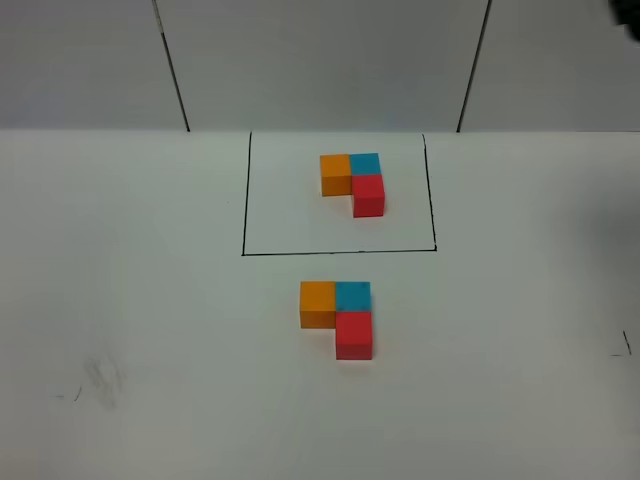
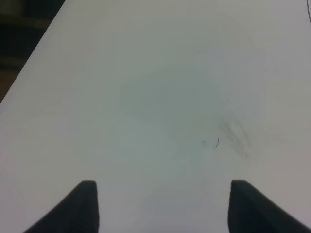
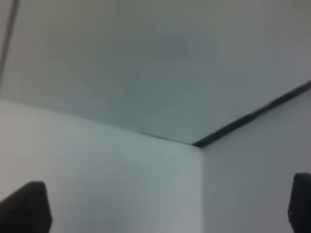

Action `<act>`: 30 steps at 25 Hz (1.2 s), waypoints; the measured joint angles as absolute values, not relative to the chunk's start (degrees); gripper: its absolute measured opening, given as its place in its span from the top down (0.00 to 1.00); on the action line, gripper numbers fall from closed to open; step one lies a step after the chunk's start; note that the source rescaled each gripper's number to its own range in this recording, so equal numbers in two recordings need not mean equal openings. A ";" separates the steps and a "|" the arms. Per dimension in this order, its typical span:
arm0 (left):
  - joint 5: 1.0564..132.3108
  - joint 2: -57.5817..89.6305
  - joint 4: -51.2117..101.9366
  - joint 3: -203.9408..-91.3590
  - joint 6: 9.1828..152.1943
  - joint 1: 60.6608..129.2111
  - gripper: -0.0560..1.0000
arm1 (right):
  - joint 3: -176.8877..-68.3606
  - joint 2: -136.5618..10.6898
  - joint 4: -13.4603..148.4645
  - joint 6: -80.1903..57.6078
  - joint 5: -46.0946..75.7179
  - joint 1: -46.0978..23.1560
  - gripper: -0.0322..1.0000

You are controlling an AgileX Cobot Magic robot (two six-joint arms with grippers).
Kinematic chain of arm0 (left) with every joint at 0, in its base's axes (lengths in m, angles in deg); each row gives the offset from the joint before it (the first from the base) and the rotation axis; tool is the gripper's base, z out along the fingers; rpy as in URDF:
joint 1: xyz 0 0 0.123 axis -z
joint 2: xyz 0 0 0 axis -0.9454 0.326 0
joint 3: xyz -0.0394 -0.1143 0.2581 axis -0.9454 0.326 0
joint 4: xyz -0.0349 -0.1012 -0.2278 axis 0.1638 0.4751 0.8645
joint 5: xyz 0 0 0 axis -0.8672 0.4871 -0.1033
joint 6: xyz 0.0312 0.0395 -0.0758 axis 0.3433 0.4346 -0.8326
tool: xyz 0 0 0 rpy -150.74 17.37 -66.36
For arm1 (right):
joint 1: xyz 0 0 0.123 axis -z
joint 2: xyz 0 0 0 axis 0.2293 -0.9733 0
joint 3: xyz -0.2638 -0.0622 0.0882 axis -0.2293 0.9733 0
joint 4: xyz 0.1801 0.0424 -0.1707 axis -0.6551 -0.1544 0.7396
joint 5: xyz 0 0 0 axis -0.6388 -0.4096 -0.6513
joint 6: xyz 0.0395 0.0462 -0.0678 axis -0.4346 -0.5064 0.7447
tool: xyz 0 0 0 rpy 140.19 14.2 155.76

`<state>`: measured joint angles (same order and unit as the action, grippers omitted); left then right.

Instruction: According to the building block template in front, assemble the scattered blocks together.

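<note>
The blocks (image 1: 338,318) sit joined in an L at 6 o'clock of the template (image 1: 353,183), matching it. Both claws are off them: left claw (image 2: 163,206) parted, empty, over bare bench (image 2: 160,97); right claw (image 3: 165,208) wide, empty, facing the wall.

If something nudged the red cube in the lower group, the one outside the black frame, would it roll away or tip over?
Probably neither. The red cube has flat faces and sits squarely on the table, so it would likely slide. It looks matte, so not very slippery. It seems to touch the blue cube, so a push toward it may shift that too.
</note>
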<state>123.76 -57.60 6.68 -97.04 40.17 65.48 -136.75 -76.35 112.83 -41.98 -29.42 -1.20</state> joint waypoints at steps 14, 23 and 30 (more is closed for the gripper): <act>123.76 -57.60 6.68 -97.04 40.17 65.48 0.68 | -128.74 -46.55 90.46 -19.03 -33.12 19.28 0.00; 123.76 -57.60 6.68 -97.04 40.17 65.48 0.68 | -109.02 -21.68 88.50 -18.01 -29.56 7.47 0.00; 123.76 -57.60 6.68 -97.04 40.17 65.48 0.68 | -93.94 -5.97 84.43 -18.65 -29.24 3.75 0.00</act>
<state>123.76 -57.60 6.68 -97.04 40.17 65.48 -93.94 -5.97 84.43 -18.65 -29.24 3.75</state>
